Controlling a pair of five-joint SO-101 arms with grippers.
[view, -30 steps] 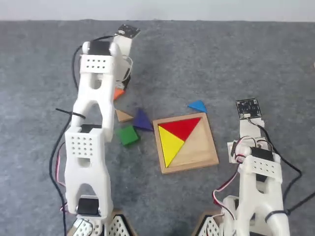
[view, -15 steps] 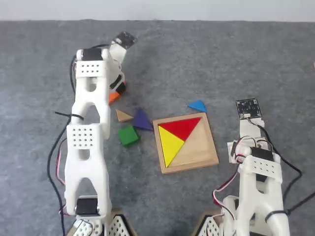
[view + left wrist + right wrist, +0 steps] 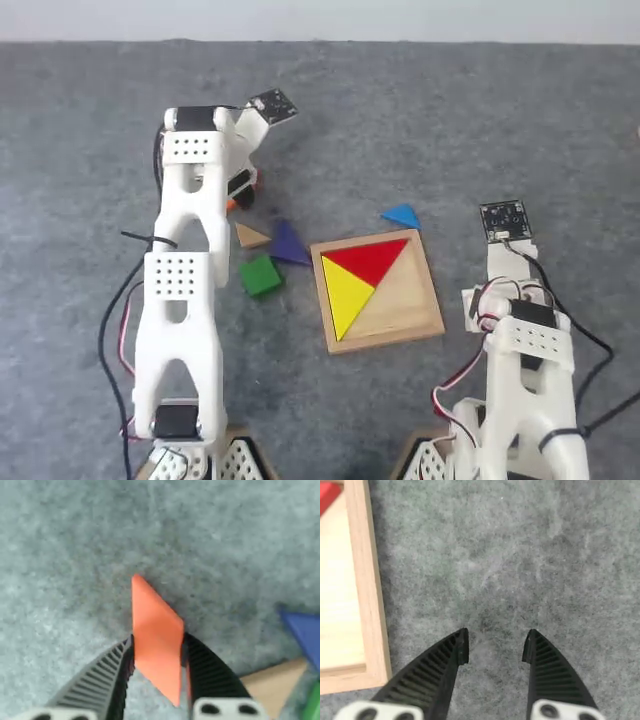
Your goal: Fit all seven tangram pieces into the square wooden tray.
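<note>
Jaws of my left gripper (image 3: 157, 640) are clamped on the orange piece (image 3: 156, 630), toward the far left corner of the desk (image 3: 520, 110); my right gripper (image 3: 495, 647) stands parted beside the wooden tray (image 3: 370, 595), mid-desk.

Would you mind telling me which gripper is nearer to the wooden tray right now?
Right. The right gripper sits open over the mat just beside the wooden tray; the left gripper, shut on the orange piece, is well away beyond the purple triangle.
</note>
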